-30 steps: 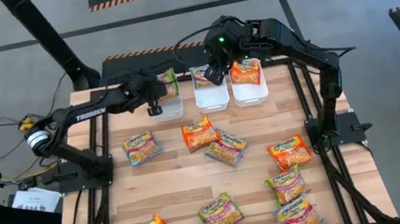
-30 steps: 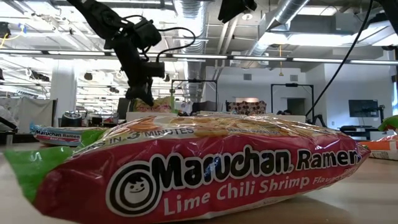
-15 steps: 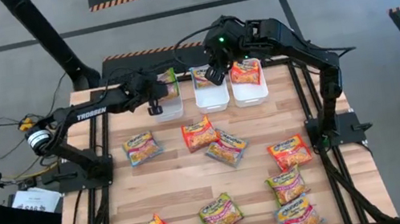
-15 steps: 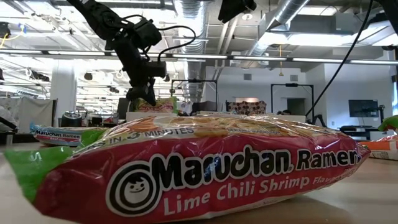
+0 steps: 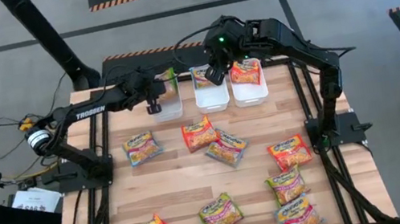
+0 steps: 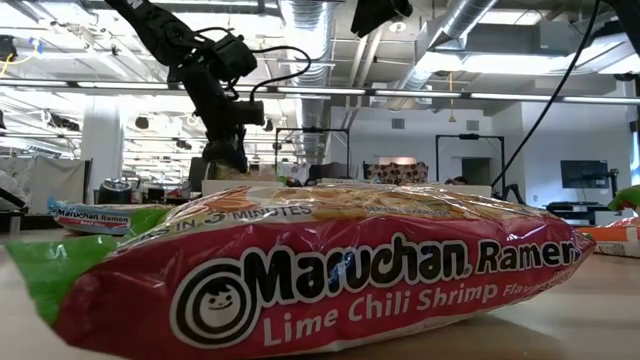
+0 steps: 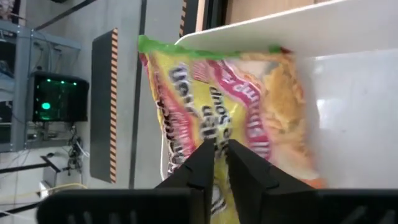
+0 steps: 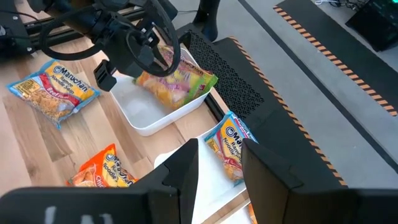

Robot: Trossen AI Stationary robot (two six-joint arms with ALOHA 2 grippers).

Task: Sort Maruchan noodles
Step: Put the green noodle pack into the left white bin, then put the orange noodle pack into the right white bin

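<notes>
Three white bins stand at the table's far edge: left, middle, right. A green-edged Maruchan packet lies tilted in the left bin. My left gripper is over it, fingers almost together on it. The middle bin holds a blue-edged packet, and the right bin an orange one. My right gripper hangs open above the middle bin and holds nothing. Several more packets lie on the table, such as a blue one and an orange one. My left gripper pinches the green-edged packet at about the middle of its upper face, with only a narrow slit between the two fingers. The fingers slant down from the table's left. The packet sits tilted, its far end propped on the bin's far rim and its lower end inside.
Loose packets lie across the table's middle and near right: blue, orange, blue, orange, green, blue, green. A red, green-edged packet at the near edge fills the low view. An orange packet lies at the near left.
</notes>
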